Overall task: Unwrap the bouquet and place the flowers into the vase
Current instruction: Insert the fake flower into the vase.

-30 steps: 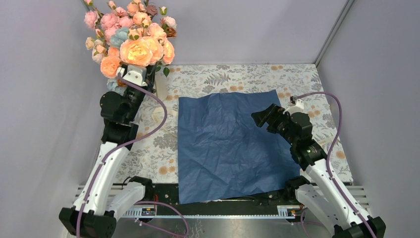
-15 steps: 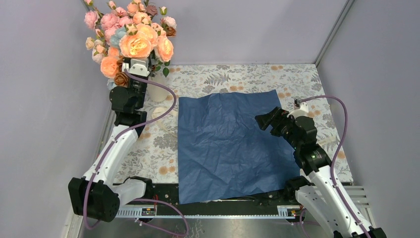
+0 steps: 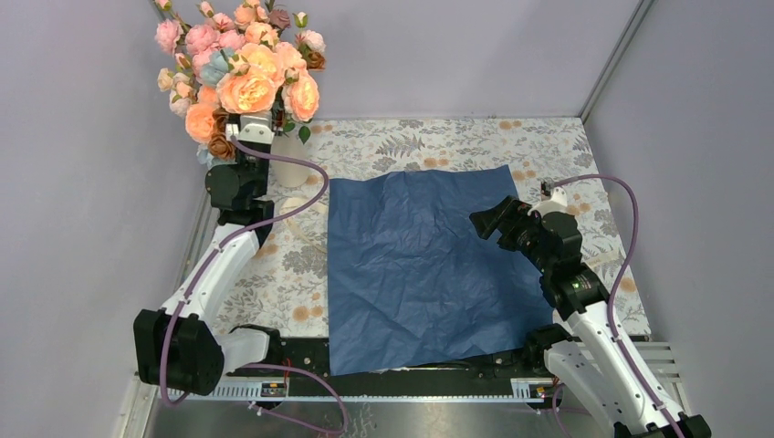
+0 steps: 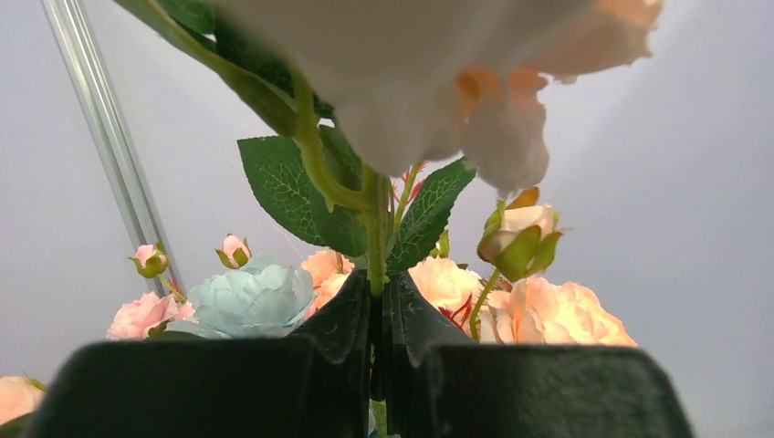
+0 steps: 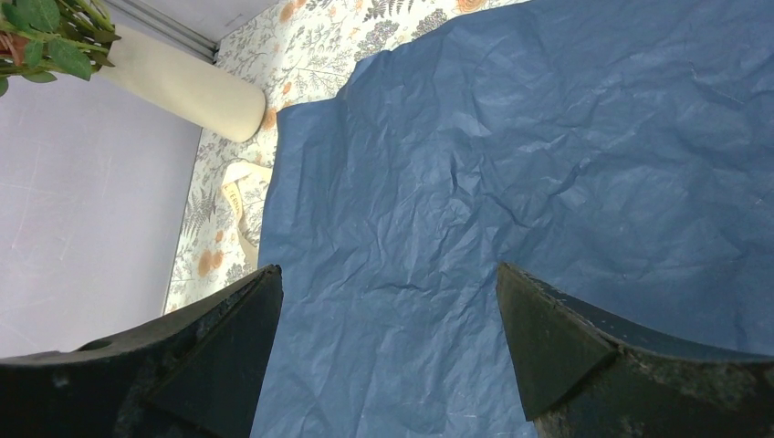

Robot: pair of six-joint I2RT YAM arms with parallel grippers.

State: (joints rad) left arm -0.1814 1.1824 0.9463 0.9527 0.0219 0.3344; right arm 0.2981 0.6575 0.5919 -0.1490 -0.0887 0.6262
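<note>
Flowers, artificial blooms of peach, pink and pale blue on green stems, stand bunched at the far left corner of the floral-patterned desk, just over the small off-white tapered vase. Our left pincer is pressed together on a thin green stem, holding just one flower of the bunch. Our right pincer hangs with its jaws wide apart and nothing between them, above the crinkled dark navy wrapping paper, which lies spread flat mid-desk.

We judge the unwrapping done and the placing step in hand, close to its end. In the right wrist view the leaves sit at the vase mouth, but we cannot tell whether the stems are fully down inside. Next we would need to lower the held flower until seated, then part the left pincer gently and lift straight away, so that the top-heavy bunch does not tip the light vase.
</note>
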